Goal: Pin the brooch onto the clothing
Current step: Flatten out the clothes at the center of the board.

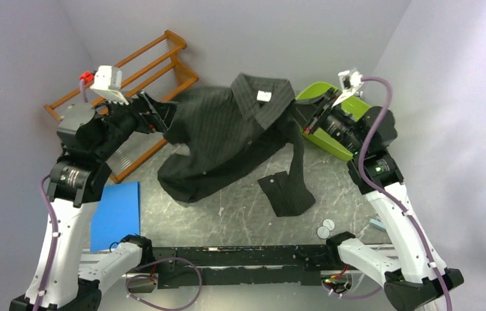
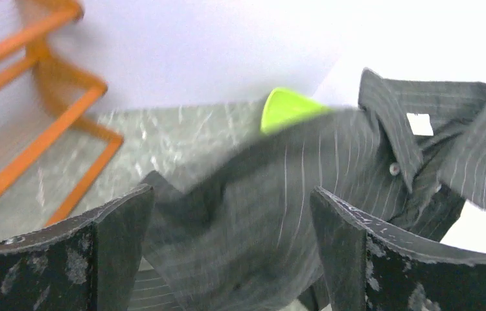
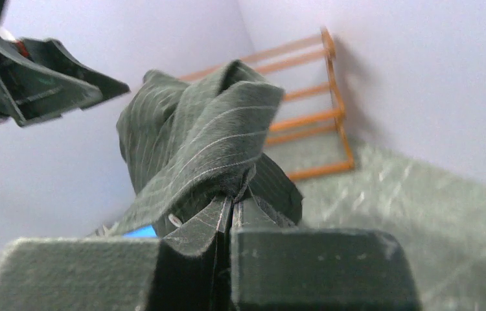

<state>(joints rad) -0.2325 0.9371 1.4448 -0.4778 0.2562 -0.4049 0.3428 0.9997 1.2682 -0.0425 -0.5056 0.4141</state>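
- A black long-sleeved shirt with fine pale pinstripes is found at the middle of the grey marbled bench, raised at its upper part between the two arms, with its lower edge and one sleeve cuff resting on the bench.
- The shirt's collar, with a white label inside, is turned towards the back wall.
- The left hand is held at the shirt's left edge; in the left wrist view its fingers are spread wide, and blurred fabric is seen in the gap without being pinched.
- The right hand is closed tight on a fold of the shirt, which bunches upward from the pressed-together fingers.
- An orange wooden rack is set at the back left, and a lime-green container lies behind the right hand.
- A flat blue sheet is laid beside the left arm, and two small round pale discs lie near the right arm's base.
- No brooch can be identified.
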